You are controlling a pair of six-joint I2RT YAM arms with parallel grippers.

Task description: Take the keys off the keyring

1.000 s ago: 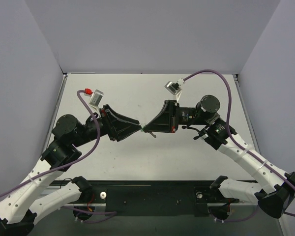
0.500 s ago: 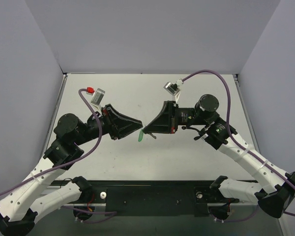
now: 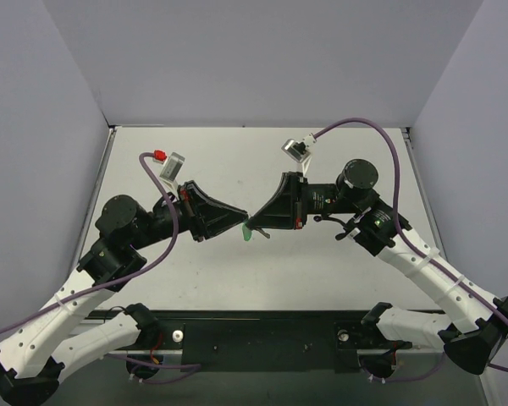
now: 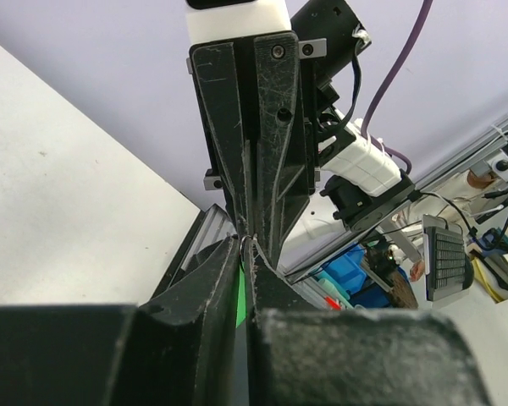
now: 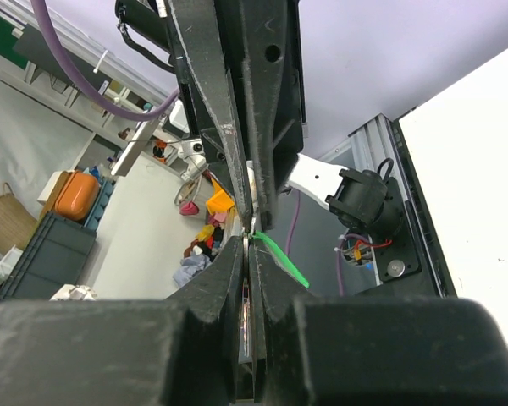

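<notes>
Above the middle of the table my two grippers meet tip to tip. The right gripper [image 3: 253, 222] is shut on the thin silver-grey key [image 5: 247, 300], which stands edge-on between its fingers. The keyring's green tag [image 3: 248, 233] hangs just below the meeting point. The left gripper [image 3: 242, 218] has its jaws almost together, the small ring pinched at their tips and a strip of the green tag [image 4: 240, 288] showing in the narrow gap. Most of the key is hidden by the fingers.
The white table [image 3: 322, 279] is boxed in by grey walls on the left, back and right. A black rail [image 3: 262, 338] with the arm bases runs along the near edge. Purple cables [image 3: 381, 135] loop above both wrists.
The left gripper's jaws have narrowed from clearly apart to nearly together and edged right toward the right gripper. The green tag dropped from between the tips to hang below. The right gripper stayed shut.
</notes>
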